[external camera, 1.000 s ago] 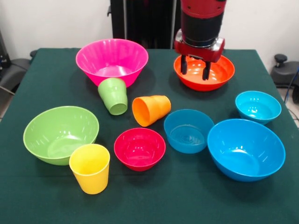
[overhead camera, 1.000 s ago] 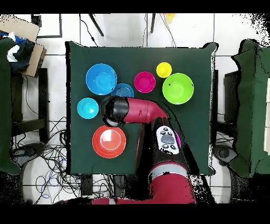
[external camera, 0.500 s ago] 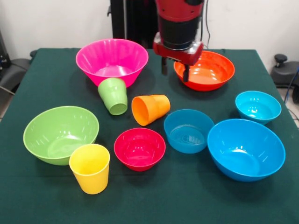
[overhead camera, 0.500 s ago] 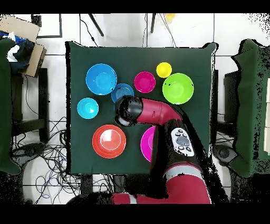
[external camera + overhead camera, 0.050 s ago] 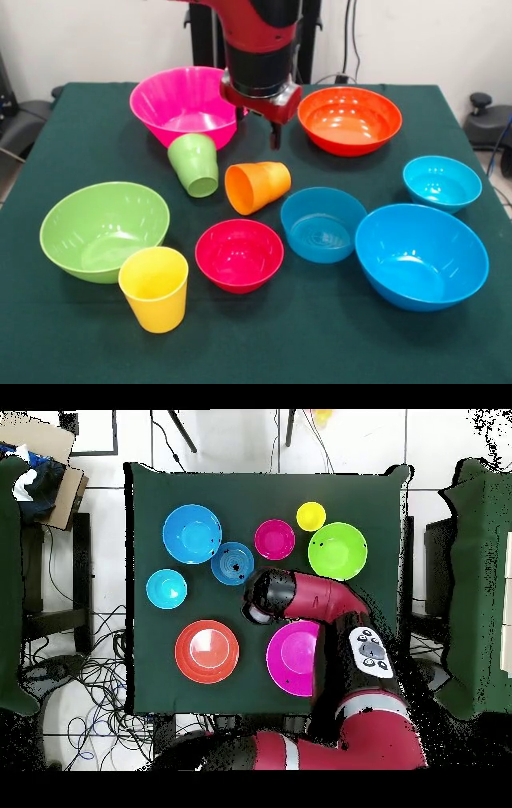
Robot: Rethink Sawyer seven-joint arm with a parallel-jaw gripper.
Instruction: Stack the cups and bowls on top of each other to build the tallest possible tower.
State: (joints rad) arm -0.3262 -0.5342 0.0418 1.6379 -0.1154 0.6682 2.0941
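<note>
My gripper (image 5: 266, 128) hangs spread and empty above the tipped orange cup (image 5: 258, 187); I should drop straight, pinching its wall.

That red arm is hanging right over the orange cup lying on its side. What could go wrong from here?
The orange cup lies tipped over, so it may roll off when the end effector comes down on it. The green cup leans against the pink bowl close by, and a low swing of the arm might knock it loose. Nothing is stacked yet, so any scattered piece costs time.
</note>
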